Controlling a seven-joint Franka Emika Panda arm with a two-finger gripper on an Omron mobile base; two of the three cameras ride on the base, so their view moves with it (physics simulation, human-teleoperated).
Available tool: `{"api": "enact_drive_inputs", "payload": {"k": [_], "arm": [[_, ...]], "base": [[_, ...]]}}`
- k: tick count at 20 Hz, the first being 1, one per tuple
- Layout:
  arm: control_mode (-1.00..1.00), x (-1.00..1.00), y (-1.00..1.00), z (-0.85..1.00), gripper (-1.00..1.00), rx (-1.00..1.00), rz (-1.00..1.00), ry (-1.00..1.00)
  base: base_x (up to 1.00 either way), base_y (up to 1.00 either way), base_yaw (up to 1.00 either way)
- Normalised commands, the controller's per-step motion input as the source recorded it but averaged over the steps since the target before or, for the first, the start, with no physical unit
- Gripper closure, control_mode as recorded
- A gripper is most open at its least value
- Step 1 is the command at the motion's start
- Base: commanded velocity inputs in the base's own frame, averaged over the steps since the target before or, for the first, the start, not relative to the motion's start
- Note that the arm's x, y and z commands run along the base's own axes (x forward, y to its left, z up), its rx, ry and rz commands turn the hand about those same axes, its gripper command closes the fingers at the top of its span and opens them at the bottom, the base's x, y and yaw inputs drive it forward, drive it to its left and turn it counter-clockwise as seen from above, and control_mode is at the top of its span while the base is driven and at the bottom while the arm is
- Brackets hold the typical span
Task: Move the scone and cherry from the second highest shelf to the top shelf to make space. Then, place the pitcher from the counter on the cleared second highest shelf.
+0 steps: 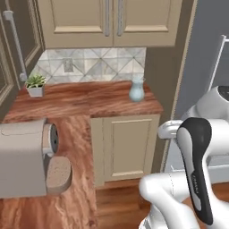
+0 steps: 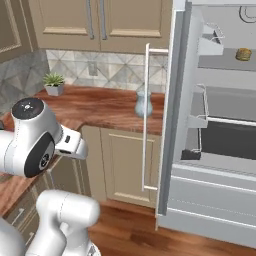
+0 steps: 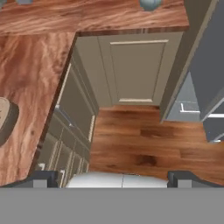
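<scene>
Pale blue-grey, glossy, with bulbous body and flared rim — the pitcher (image 1: 137,90) stood upright near the right end of the reddish-brown counter (image 1: 89,100), before the tiled backsplash (image 1: 94,65). From the right base view alone, seen on a shelf high in the open fridge (image 2: 220,125): the golden-tan scone (image 2: 243,54). Gripper (image 3: 113,180) spread wide, empty, aimed down at the wooden floor (image 3: 148,144) — its fingertips (image 3: 46,179) far apart.

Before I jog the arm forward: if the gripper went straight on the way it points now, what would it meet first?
Probably the wood floor in front of the cabinet door. The open gripper aims down at it with nothing between, though depth is hard to judge.
</scene>
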Motion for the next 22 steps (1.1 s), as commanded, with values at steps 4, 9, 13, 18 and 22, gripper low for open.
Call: {"api": "enact_drive_inputs", "payload": {"k": [4, 9, 13, 18, 22], "arm": [[1.0, 0.0, 0.0, 0.0, -1.0, 0.0, 0.0, 0.0], [1.0, 0.0, 0.0, 0.0, -1.0, 0.0, 0.0, 0.0], [1.0, 0.0, 0.0, 0.0, -1.0, 0.0, 0.0, 0.0], [1.0, 0.0, 0.0, 0.0, -1.0, 0.0, 0.0, 0.0], [1.0, 0.0, 0.0, 0.0, -1.0, 0.0, 0.0, 0.0]], "base": [[0.67, 0.14, -0.23], [0.66, 0.2, -0.23], [0.68, 0.25, -0.23], [0.64, 0.32, -0.22], [0.64, 0.42, -0.21]]}}
